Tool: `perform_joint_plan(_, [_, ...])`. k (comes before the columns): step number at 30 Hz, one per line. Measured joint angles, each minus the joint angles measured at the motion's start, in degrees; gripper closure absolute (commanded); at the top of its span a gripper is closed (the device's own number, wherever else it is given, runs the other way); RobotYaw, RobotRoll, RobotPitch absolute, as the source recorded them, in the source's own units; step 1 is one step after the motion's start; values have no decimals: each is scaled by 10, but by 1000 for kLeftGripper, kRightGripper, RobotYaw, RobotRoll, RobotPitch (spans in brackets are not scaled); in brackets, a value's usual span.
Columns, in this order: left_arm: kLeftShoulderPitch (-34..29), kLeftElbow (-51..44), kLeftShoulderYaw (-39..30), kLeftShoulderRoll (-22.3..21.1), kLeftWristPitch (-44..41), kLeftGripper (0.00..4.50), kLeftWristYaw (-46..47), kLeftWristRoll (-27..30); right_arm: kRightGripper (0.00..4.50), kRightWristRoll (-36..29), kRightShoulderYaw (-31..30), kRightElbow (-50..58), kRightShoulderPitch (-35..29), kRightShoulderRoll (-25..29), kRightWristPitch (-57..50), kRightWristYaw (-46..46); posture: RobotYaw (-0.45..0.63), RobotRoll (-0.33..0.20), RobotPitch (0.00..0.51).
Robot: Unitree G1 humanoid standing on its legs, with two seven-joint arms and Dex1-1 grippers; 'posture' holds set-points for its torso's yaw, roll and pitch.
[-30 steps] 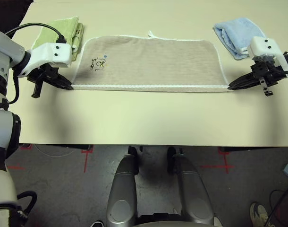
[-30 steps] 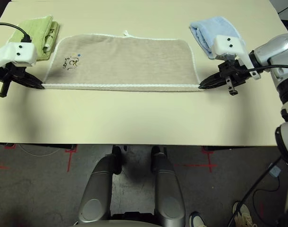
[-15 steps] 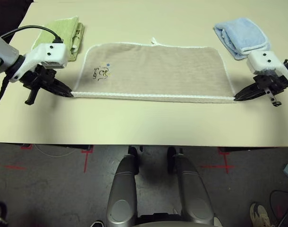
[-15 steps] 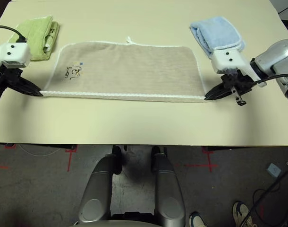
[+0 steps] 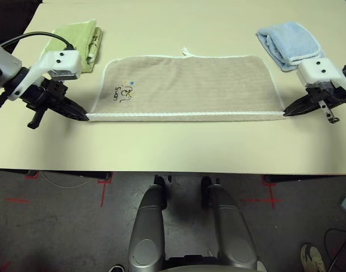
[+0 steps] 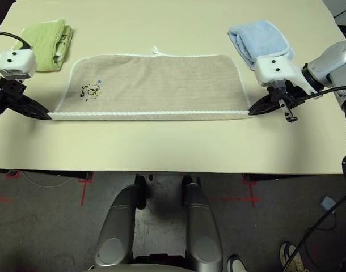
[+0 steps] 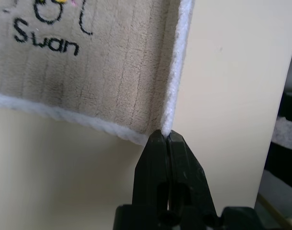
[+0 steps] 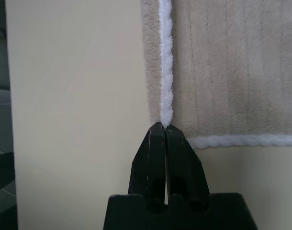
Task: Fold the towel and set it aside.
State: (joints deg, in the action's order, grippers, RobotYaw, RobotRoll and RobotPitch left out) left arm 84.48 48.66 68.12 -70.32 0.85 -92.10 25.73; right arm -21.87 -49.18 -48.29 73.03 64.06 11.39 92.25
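A beige towel (image 5: 190,85) lies flat on the table (image 5: 178,147), its near corners clamped by the left end effector (image 5: 84,117) and right end effector (image 5: 286,113).

You get bright, even overhead light on the table (image 5: 178,141); shadows are soft and short. No glare; head views sharp. Wrist views blur slightly at the fingers' base.

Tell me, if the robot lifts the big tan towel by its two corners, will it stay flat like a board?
Probably not. The beige terry-cloth towel with white stitched edging looks soft and thin, so its middle would likely sag. It seems light: the left fingers and right fingers pinch it by just the corner edging. Its fuzzy surface probably won't slip easily.
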Motion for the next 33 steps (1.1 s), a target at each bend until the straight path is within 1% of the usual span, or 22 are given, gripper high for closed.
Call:
perform_joint_plan(7, [0, 67, -25, 32, 40, 4484, 0, -31, 4500, -14, -5, 28, 0, 8, -24, 0, 36, 0, 329])
perform_joint_plan(9, [0, 94, -49, 52, 54, 4484, 0, -50, 4500, -11, -4, 24, 0, 8, -26, 0, 36, 0, 328])
perform_joint_plan(12, [1, 137, -104, 87, 72, 4484, 0, -86, 4500, 7, 8, -11, 6, -4, -18, 0, 31, 0, 326])
perform_joint_plan(15, [9, 177, -157, 115, 82, 4484, 0, -132, 4500, 44, 46, -70, 14, -34, 4, 0, 29, 0, 324])
perform_joint_plan(20, [36, 209, -229, 140, 86, 4484, 0, -204, 4500, 121, 122, -147, 29, -71, 47, -14, 26, 0, 320])
perform_joint_plan(25, [55, 230, -291, 159, 85, 4484, 9, -266, 4500, 184, 181, -190, 31, -102, 82, -83, 30, 0, 317])
perform_joint_plan(28, [56, 240, -324, 171, 88, 4484, 45, -302, 4500, 214, 211, -204, 31, -115, 96, -126, 33, 0, 317])
perform_joint_plan(30, [56, 242, -344, 183, 97, 4484, 87, -324, 4500, 235, 229, -213, 31, -122, 101, -152, 33, 0, 318])
perform_joint_plan(33, [56, 244, -372, 193, 103, 4484, 126, -344, 4500, 256, 250, -222, 30, -133, 105, -183, 30, 0, 319])
